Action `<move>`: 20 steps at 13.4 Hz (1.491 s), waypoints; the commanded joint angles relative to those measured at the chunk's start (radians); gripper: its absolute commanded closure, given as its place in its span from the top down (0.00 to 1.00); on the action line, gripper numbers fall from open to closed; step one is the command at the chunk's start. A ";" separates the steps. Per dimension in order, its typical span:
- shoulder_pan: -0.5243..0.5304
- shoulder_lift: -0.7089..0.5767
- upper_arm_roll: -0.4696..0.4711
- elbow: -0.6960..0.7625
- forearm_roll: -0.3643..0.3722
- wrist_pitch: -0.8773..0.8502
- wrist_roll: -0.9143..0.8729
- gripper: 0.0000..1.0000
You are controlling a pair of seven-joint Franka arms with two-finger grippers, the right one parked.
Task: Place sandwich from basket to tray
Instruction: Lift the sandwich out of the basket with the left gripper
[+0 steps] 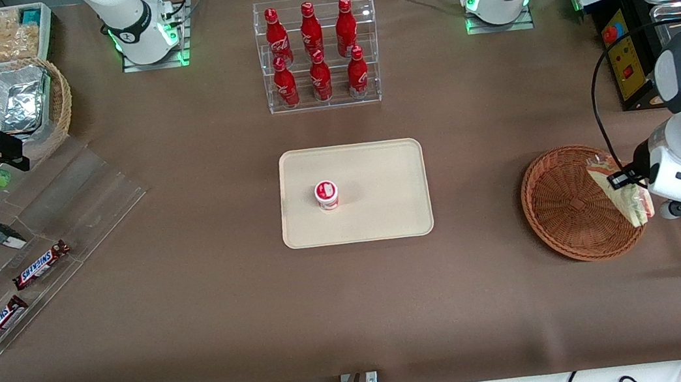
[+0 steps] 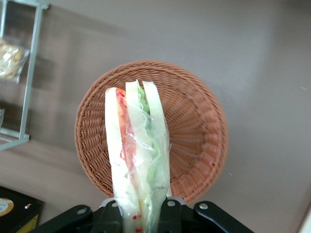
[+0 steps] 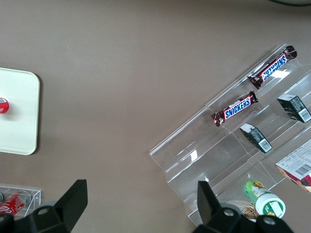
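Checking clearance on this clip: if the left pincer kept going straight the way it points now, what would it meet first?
The left pincer, shut on the sandwich, points down into the basket. The sandwich's tip would probably meet its woven floor first; the height above it is unclear.

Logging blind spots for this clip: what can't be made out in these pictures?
- Front view: the arm's body hides part of the end effector and part of the clear-wrapped triangular sandwich.
- Left wrist view: the sandwich runs off the edge, so its gripped end is cut off.
- Left wrist view: the sandwich covers part of the reddish-brown woven wicker basket.
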 commanded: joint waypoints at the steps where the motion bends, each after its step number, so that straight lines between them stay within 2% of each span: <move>1: 0.003 -0.027 -0.041 0.019 -0.053 -0.047 0.124 0.00; 4: 0.003 -0.061 -0.094 0.019 -0.053 -0.114 0.296 0.00; 7: -0.013 -0.090 -0.109 0.019 -0.112 -0.193 0.460 0.00; 8: -0.007 -0.094 -0.143 0.016 -0.122 -0.202 0.488 0.00; 13: -0.010 -0.095 -0.253 0.007 -0.151 -0.225 0.439 0.00; 18: -0.027 -0.067 -0.360 0.003 -0.151 -0.191 0.182 0.00; 20: -0.062 -0.053 -0.365 0.002 -0.151 -0.167 0.100 0.00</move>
